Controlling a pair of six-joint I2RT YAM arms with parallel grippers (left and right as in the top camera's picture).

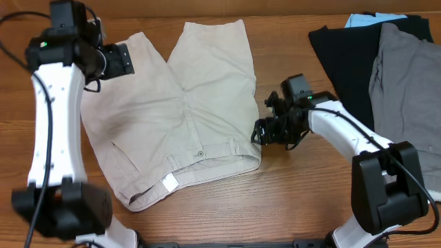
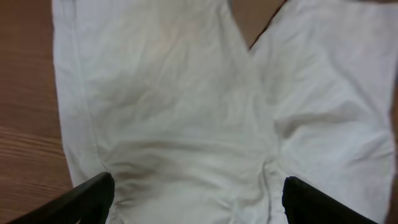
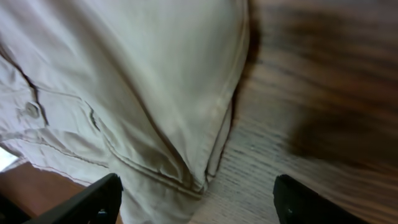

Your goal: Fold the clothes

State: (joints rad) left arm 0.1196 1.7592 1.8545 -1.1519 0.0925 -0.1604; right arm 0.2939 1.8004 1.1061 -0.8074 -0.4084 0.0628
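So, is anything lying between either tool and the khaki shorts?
Nothing visible does. The left tool is open above a leg of the khaki shorts; the right tool is open at their waistband corner, the cloth's edge between its fingers. The black garment and grey garment lie off to the right, clear of both.

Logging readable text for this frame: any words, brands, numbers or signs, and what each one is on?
Nothing legible in any view.
On the khaki shorts, the white label at the waistband: too small to read.
Their waistband button: blurred, no marking readable.
The black garment and grey shorts: no print shows.
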